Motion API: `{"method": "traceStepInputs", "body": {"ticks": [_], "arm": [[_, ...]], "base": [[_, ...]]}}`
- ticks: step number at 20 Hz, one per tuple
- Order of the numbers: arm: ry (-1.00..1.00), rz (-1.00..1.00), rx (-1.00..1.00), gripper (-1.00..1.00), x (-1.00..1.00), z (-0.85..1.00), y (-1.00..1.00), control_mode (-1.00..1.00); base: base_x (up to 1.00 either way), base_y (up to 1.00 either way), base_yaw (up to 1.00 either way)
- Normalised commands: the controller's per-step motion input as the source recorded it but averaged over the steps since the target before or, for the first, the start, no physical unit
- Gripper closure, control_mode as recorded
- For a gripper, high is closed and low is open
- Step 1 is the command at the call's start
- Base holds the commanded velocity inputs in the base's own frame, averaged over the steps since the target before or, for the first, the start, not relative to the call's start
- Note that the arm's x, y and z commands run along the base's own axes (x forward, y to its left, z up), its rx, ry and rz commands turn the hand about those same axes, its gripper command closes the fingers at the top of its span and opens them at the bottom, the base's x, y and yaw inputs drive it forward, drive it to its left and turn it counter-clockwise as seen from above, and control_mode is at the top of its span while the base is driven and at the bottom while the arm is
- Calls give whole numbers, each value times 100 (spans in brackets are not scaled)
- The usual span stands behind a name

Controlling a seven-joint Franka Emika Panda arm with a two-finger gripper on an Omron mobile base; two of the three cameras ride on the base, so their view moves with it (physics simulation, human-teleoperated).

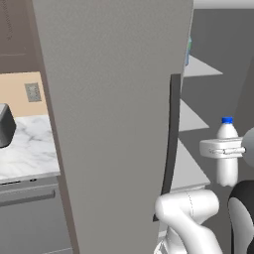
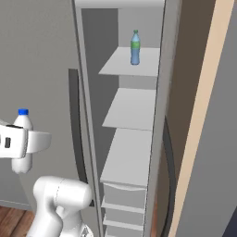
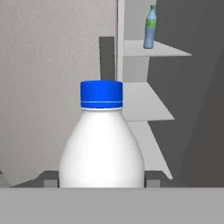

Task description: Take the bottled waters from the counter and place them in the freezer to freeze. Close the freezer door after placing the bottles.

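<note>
- The fingers [image 1: 224, 149] are pinching the white bottle [image 1: 227, 154] upright, cap up, so it can stand.
- It's hanging just outside the open freezer [image 2: 132, 111].
- The blue bottle [image 2: 134, 47] is already standing on the top shelf [image 2: 132, 65].

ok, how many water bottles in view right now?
2. The white bottle is upright in the gripper outside the open freezer; the blue bottle stands on its top visible shelf.
</note>
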Motion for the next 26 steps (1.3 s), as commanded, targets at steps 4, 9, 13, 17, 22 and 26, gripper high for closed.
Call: {"method": "traceStepInputs", "body": {"ticks": [4,9,13,17,22,26], "arm": [[0,0,0,100,0,0,0,100],[0,0,0,100,0,0,0,100],[0,0,0,100,0,0,0,100],[0,0,0,100,0,0,0,100],[0,0,0,100,0,0,0,100],[0,0,0,100,0,0,0,100]], "base": [[13,-38,0],[15,-45,0],[18,-39,0],[20,-35,0],[17,-28,0],[3,-8,0]]}}
